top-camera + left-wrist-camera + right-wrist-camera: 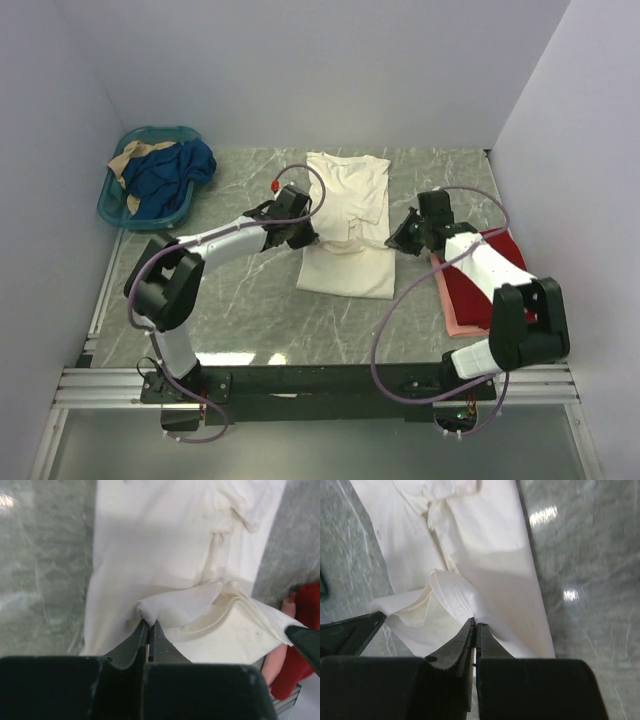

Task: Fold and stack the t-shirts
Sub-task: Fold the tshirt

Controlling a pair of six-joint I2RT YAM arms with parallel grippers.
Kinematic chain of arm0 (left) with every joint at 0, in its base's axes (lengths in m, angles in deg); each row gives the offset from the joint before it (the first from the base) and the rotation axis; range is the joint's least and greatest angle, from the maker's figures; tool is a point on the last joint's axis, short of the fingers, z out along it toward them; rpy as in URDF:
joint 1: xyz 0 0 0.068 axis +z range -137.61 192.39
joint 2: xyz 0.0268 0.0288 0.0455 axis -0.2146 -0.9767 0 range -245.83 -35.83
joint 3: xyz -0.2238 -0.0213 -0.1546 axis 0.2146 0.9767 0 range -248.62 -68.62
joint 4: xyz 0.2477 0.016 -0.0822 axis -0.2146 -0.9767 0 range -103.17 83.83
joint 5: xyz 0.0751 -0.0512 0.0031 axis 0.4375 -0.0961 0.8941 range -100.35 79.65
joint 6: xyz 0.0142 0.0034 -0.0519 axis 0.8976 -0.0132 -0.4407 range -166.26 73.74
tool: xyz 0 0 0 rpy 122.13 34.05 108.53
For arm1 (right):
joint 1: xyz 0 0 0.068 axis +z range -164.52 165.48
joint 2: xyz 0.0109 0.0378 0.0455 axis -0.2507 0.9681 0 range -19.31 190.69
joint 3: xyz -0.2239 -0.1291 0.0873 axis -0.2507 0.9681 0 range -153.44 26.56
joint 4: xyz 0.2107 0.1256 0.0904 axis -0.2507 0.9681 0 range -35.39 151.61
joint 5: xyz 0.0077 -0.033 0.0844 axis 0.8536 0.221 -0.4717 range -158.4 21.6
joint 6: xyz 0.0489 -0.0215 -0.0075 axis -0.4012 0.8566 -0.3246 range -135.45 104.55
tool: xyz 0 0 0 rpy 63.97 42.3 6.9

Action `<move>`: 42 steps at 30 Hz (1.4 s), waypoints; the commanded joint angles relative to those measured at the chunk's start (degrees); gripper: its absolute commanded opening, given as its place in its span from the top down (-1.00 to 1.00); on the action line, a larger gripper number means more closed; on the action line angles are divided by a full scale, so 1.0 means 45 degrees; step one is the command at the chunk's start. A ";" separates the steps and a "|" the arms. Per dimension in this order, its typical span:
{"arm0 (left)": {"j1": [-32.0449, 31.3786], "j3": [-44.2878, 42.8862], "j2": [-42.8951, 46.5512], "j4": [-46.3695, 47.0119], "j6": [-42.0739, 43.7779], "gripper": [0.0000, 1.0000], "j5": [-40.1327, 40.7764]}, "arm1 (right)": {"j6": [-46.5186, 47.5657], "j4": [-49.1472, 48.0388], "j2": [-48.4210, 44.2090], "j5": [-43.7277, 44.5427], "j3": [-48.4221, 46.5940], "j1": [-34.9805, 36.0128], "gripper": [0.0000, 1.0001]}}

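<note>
cream-white t-shirt [345, 270], at the middle of the table [250, 305], is pinched on both sides — one fold clenched by the left gripper [149, 626], another by the right gripper [474, 624].

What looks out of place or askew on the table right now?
Nothing spilled or damaged. The cream t-shirt is bunched and creased across its middle, where the left gripper and right gripper each pinch its cloth. At the right, the pink tee sticks out from under the red tee.

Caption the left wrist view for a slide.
Left end effector shut on a pinched fold of the cream-white t-shirt.
</note>
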 commanded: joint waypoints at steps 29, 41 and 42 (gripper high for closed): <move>0.2116 -0.5299 -0.4140 -0.0519 0.1096 0.98 -0.1269 | 0.0410 -0.0998 0.5750 -0.2007 -0.5226 -0.1883 1.00; 0.2528 -0.4323 -0.2481 0.0031 0.1585 -0.07 -0.1661 | 0.1406 0.0234 0.5597 -0.0935 -0.6263 -0.1806 -0.26; 0.2469 -0.4129 -0.2287 0.0011 0.1546 -0.05 -0.1661 | 0.1407 0.0292 0.5363 -0.0701 -0.6069 -0.1631 -0.26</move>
